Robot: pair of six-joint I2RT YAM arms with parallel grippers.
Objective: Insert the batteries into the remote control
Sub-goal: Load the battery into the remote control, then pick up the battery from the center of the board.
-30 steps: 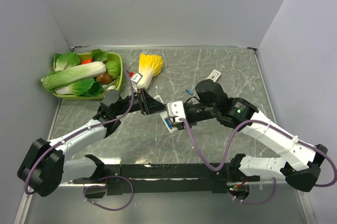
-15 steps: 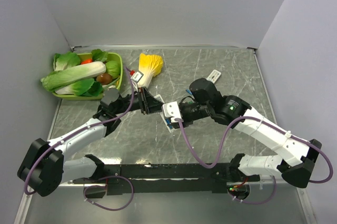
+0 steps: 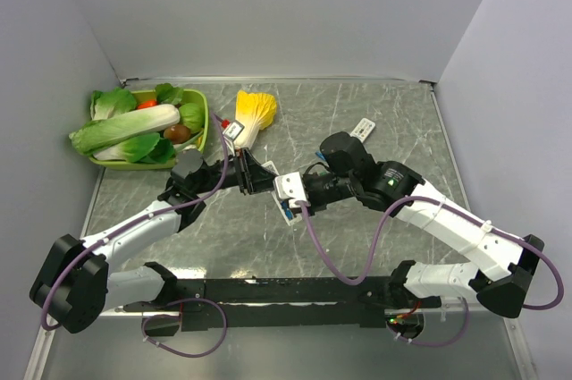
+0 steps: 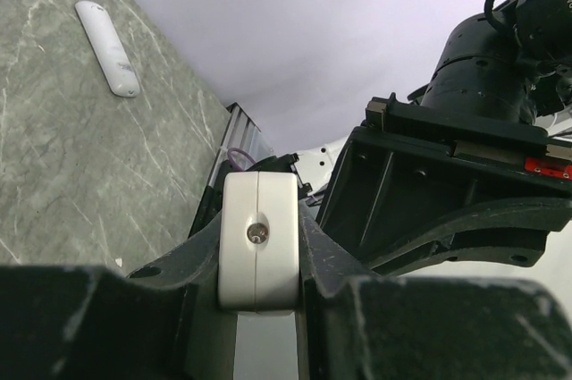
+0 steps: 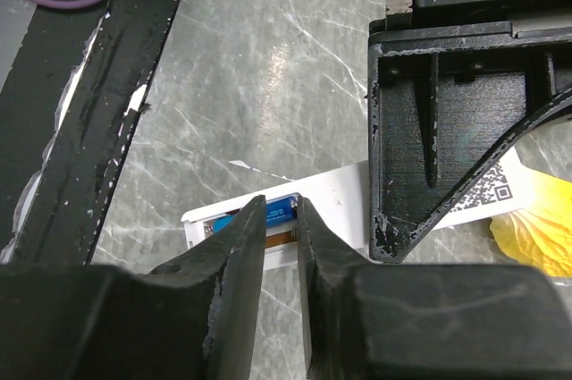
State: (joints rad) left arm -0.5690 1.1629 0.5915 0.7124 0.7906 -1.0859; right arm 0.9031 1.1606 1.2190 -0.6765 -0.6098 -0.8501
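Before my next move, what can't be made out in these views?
- Right wrist: whether the blue battery sits fully in the remote; the right end effector covers most of it.
- Top external: the battery's seating; too small, and partly under the right end effector.
- Left wrist: the battery; only the remote's end shows, in the left end effector.

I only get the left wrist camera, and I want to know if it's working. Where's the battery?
Observer: The right wrist view shows a blue battery lying in the open compartment of the white remote, at the tips of the right gripper.
Operator: Is it squeezing it?
Observer: One finger stands close on each side, but I can't tell if they pinch it.
Operator: What else is on the table?
Observer: From the top, a green basket of vegetables sits at the back left.
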